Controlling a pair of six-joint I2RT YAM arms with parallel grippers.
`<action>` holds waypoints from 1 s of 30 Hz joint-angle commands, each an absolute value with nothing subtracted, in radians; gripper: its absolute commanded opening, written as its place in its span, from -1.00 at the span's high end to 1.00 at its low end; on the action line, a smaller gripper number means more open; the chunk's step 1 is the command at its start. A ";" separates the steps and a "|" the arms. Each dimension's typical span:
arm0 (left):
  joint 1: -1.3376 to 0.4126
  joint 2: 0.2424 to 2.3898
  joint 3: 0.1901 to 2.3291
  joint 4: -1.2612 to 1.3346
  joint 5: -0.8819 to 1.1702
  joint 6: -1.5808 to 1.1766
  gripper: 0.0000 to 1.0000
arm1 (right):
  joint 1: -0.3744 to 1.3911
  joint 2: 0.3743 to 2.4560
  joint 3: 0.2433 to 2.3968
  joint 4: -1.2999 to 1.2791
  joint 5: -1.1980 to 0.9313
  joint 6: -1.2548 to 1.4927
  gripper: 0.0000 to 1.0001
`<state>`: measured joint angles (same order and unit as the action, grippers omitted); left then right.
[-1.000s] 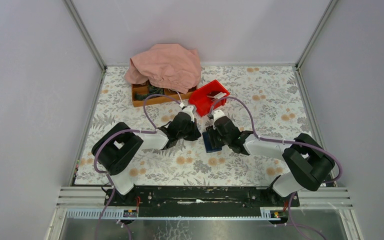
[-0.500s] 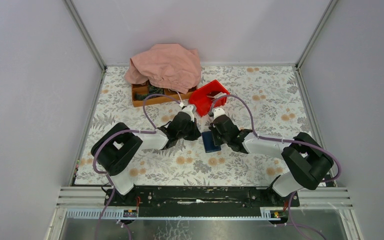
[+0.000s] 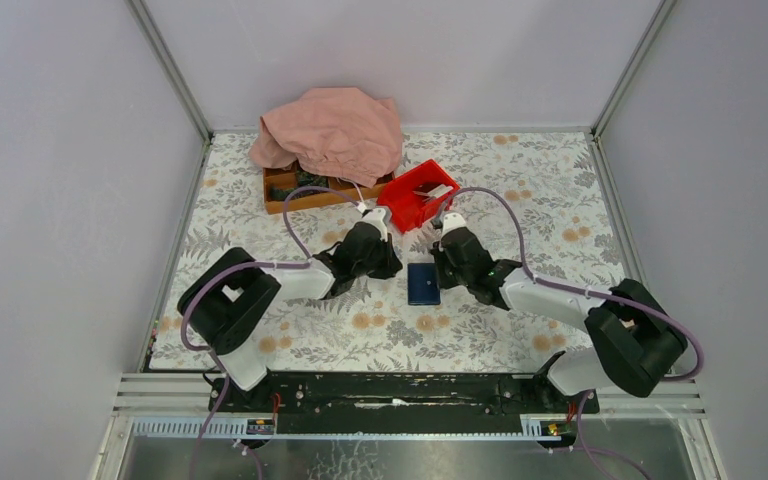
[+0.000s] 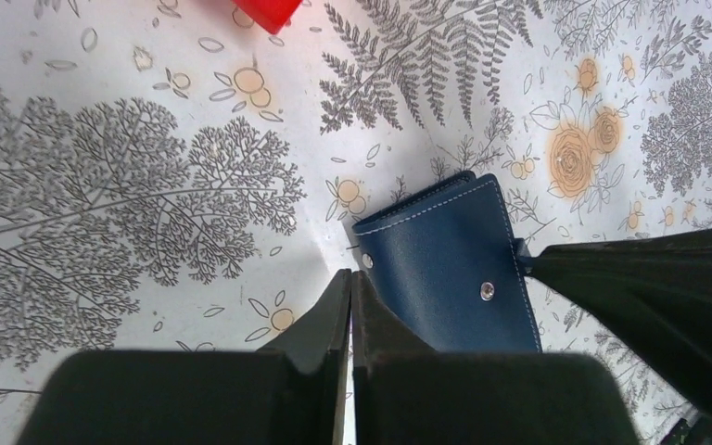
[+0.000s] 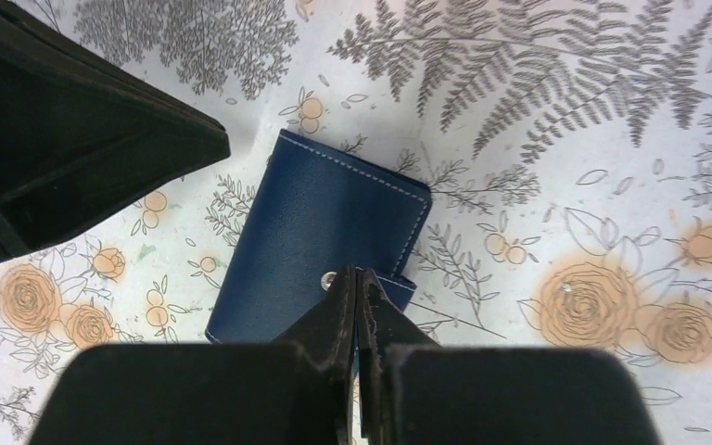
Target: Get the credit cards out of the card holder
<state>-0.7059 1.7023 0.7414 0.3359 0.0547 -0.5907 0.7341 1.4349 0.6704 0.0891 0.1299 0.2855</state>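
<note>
The card holder (image 3: 423, 283) is a dark blue stitched wallet, folded shut and lying flat on the flowered tablecloth between the two arms. It fills the middle of the left wrist view (image 4: 450, 269) and the right wrist view (image 5: 324, 232). My left gripper (image 4: 350, 276) is shut, its tips just off the holder's left edge with nothing between them. My right gripper (image 5: 357, 273) is shut too, its tips resting at the snap tab on the holder's right edge. The credit cards are hidden.
A red bin (image 3: 415, 195) with a light flat piece inside stands just behind the grippers. A wooden tray (image 3: 290, 190) sits further back left, half covered by a pink cloth (image 3: 332, 130). Grey walls enclose the table.
The right gripper has gone from open to shut. Its arm has shifted to the right, off the top of the card holder, which now shows fully. The left arm has stayed put.
</note>
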 commanded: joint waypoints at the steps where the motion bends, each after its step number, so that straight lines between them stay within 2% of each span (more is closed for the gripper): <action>1: -0.706 1.659 0.751 0.334 0.005 -0.601 0.84 | 0.693 1.363 0.655 0.069 0.114 0.314 1.00; 3: -0.706 1.642 0.737 0.350 -0.006 -0.610 0.57 | 0.689 1.338 0.640 0.075 0.115 0.318 1.00; 5: -0.706 1.627 0.729 0.357 -0.012 -0.613 0.42 | 0.688 1.302 0.632 0.084 0.097 0.320 1.00; 7: -0.706 1.616 0.724 0.360 -0.013 -0.613 0.17 | 0.689 1.267 0.637 0.078 0.057 0.309 1.00; 9: -0.706 1.609 0.725 0.354 -0.016 -0.612 0.12 | 0.689 1.240 0.663 0.056 0.031 0.293 1.00; 14: -0.706 1.572 0.717 0.341 -0.033 -0.616 -0.55 | 0.689 1.212 0.724 0.004 -0.001 0.264 1.00; 16: -0.706 1.553 0.712 0.338 -0.041 -0.613 -0.70 | 0.689 1.209 0.735 0.002 -0.008 0.264 1.00; 30: -0.705 1.459 0.676 0.337 -0.100 -0.603 -0.74 | 0.689 1.212 0.811 0.002 -0.118 0.283 1.00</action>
<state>-0.7063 1.4975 0.6922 0.3351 -0.0544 -0.6163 0.6918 1.2377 0.7601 -0.0181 -0.0704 0.2821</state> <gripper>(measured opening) 0.873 0.014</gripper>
